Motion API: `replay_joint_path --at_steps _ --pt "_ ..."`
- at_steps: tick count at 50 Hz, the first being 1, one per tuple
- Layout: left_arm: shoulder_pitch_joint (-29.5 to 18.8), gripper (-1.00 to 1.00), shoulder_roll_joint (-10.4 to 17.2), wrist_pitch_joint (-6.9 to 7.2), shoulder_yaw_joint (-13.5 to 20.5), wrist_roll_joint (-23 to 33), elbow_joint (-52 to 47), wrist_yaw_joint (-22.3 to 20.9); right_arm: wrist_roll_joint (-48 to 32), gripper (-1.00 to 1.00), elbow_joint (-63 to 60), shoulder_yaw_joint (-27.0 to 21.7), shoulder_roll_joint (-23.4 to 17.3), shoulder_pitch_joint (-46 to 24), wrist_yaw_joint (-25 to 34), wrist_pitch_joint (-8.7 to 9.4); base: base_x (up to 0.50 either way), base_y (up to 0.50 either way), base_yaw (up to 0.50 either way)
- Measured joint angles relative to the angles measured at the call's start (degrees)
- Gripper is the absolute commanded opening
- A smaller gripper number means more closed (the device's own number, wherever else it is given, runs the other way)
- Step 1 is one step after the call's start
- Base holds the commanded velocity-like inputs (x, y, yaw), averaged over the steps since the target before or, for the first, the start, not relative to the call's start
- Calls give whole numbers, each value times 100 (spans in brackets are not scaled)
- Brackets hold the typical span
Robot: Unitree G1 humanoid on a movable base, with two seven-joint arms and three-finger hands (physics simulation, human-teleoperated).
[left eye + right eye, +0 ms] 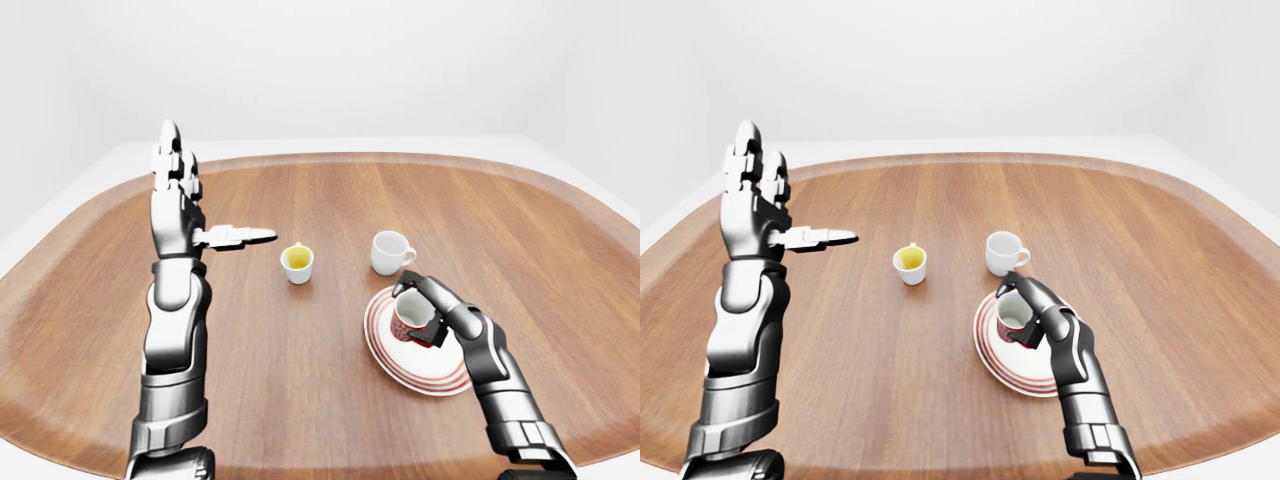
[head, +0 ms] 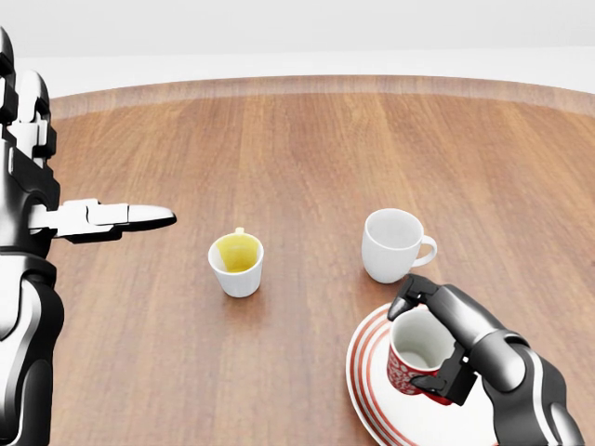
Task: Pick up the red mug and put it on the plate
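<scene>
Over the lower right of the head view, the right hand has its dark fingers closed round the red mug with a pale inside, one finger curling over the rim and others pressing the side nearest the wrist. Directly beneath the hand, the mug stands upright over the white round plate ringed with red stripes; whether its base already touches the plate or hangs just above it I cannot tell. Just beyond the hand, toward the top of the view, a plain white ceramic mug stands beside the plate, its handle turned right. Farther to the hand's left sits a small white cup with a yellow inside. All rest on the rounded wooden surface. Well apart, at the left edge, the left hand is raised with fingers spread and empty, one finger pointing toward the cup.

By my judgement the carry is finished and the mug is at its goal; what is left is to settle it, loosen the fingers and draw the hand clear without tipping it.
</scene>
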Motion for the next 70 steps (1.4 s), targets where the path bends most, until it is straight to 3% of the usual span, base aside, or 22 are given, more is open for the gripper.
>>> replay_joint_path --at_steps 28,70 --pt "-26 100 -49 0 -58 84 -120 -1 378 -100 947 -166 -376 -333 -350 0 0 0 0" --pt "67 100 -55 0 -32 58 -49 -13 580 -100 2416 -43 -501 -778 -960 0 0 0 0"
